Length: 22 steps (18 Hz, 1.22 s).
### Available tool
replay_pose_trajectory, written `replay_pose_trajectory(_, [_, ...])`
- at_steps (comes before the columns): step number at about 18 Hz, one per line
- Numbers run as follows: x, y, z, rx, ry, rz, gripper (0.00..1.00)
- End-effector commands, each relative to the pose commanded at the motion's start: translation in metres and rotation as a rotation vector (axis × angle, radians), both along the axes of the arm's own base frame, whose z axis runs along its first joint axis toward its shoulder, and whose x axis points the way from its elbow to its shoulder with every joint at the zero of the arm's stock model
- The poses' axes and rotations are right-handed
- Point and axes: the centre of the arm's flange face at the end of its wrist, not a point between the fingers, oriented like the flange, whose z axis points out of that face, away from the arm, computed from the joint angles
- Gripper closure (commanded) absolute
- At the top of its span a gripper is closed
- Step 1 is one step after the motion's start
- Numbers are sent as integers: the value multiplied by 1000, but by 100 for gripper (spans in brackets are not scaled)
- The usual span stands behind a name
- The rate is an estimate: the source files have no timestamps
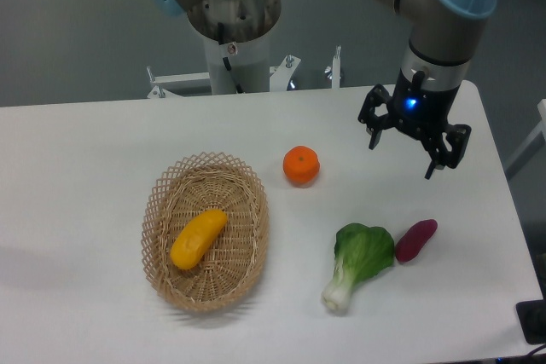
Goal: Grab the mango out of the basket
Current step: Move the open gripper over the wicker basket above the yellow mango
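Note:
The mango (198,239) is a smooth yellow-orange oblong fruit lying diagonally inside the oval tan wicker basket (162,198) at the left-centre of the white table. My gripper (401,159) hangs above the right side of the table, far to the right of the basket. Its two black fingers are spread apart and hold nothing.
A round orange (301,165) sits just right of the basket. A green bok choy (360,257) and a purple oblong vegetable (415,239) lie at the front right, below the gripper. The arm's base (230,40) stands at the table's back edge.

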Motion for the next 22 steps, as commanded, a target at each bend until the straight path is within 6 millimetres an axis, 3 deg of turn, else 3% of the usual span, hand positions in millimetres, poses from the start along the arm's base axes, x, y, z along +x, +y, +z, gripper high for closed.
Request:
replay_pose_trajectory(5, [5, 3, -4, -3, -10, -5, 0])
replay_pose_trajectory(11, [36, 3, -6, 12, -6, 25, 0])
replay_pose_trajectory(14, [61, 27, -13, 29, 0, 51, 0])
replay_pose_trajectory(19, [92, 44, -22, 27, -30, 89, 0])
replay_pose_trajectory(22, [120, 60, -39, 29, -54, 138, 0])
